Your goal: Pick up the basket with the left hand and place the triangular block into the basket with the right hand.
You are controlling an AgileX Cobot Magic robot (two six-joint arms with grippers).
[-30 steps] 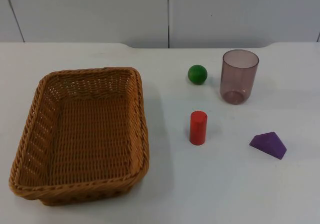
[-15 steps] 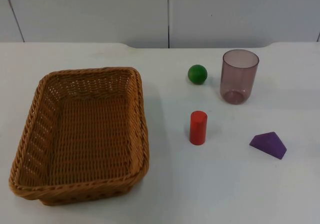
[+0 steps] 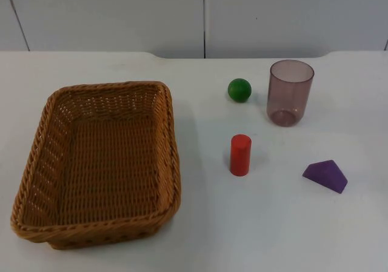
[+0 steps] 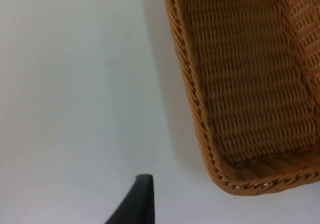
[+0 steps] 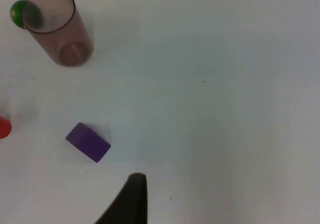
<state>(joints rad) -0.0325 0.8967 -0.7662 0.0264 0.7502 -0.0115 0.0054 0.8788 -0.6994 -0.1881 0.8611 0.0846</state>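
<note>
An empty brown woven basket (image 3: 100, 163) stands on the left half of the white table. The purple triangular block (image 3: 325, 176) lies on its side at the right front, well apart from the basket. In the left wrist view my left gripper (image 4: 137, 204) hangs over bare table just outside the basket's rim (image 4: 190, 84), not touching it. In the right wrist view my right gripper (image 5: 131, 199) hovers above the table a short way from the purple block (image 5: 88, 142). Nothing is held by either one.
A red cylinder (image 3: 240, 155) stands upright mid-table, between basket and block. Behind it are a green ball (image 3: 239, 90) and a tinted see-through cup (image 3: 290, 93). The cup (image 5: 57, 29) and ball (image 5: 17, 12) lie beyond the block. A grey partition closes the far edge.
</note>
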